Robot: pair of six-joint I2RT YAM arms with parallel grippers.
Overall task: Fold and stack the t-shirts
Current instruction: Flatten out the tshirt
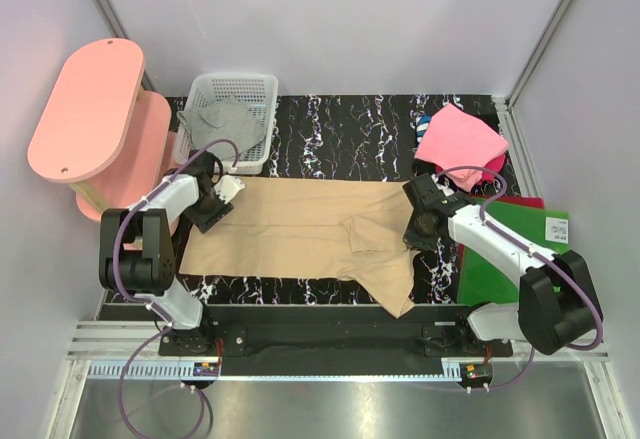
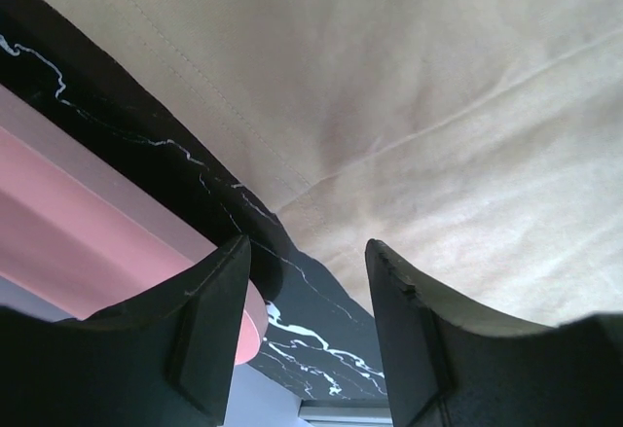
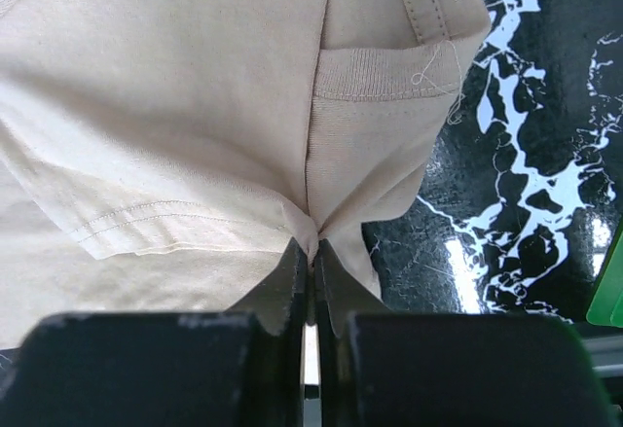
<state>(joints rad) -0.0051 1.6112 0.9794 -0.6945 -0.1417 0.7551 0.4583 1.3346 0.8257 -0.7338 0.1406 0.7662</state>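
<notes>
1. Tan t-shirt [image 1: 300, 229] is spread across the middle of the black marbled table [image 1: 330, 129].
2. Its right end is pinched by the closed right gripper [image 3: 311, 252].
3. Left gripper [image 2: 307, 257] is seen open and empty at the left hem.
4. Both ends should be gripped before any fold is lifted, so that the edges meet squarely.

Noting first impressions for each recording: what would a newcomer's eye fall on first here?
The large tan t-shirt spread across the middle of the black marbled table, with the right gripper pinching its bunched edge and the left gripper open at the opposite side. Next, colour: the bright pink t-shirt at the far right and the pink oval stand at the far left.
</notes>
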